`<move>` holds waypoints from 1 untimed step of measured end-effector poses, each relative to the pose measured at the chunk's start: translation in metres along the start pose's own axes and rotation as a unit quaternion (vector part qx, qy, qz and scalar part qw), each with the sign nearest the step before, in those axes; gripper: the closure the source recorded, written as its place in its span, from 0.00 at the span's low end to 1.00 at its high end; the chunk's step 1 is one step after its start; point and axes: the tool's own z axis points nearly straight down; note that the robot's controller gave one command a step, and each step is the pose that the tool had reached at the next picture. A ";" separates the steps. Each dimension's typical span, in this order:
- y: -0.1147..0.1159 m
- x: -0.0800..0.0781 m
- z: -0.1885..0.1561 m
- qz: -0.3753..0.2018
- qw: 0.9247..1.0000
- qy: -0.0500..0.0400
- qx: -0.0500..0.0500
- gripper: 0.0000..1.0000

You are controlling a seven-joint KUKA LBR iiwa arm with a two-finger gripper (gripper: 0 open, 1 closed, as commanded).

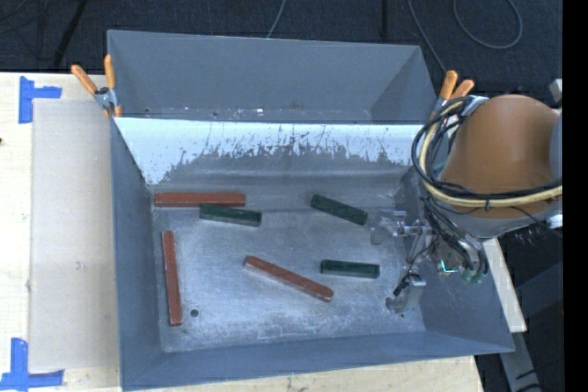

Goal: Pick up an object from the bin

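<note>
My gripper hangs low over the bin's right end, close to the right wall. Its fingers stand apart, one fingertip nearer the front and the other towards the back, with nothing between them, so it is open. Just left of it a short dark green block lies flat on the floor, apart from the fingers. A second dark green block lies tilted further back, near the back slope. A long red-brown stick lies slantwise in the middle of the floor.
At the back left lie another red-brown stick and a dark green block. A third red-brown stick runs along the left wall. The arm's orange cover and cables overhang the right rim.
</note>
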 end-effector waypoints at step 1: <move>-0.005 -0.040 0.139 -0.101 0.995 -0.002 0.000 0.00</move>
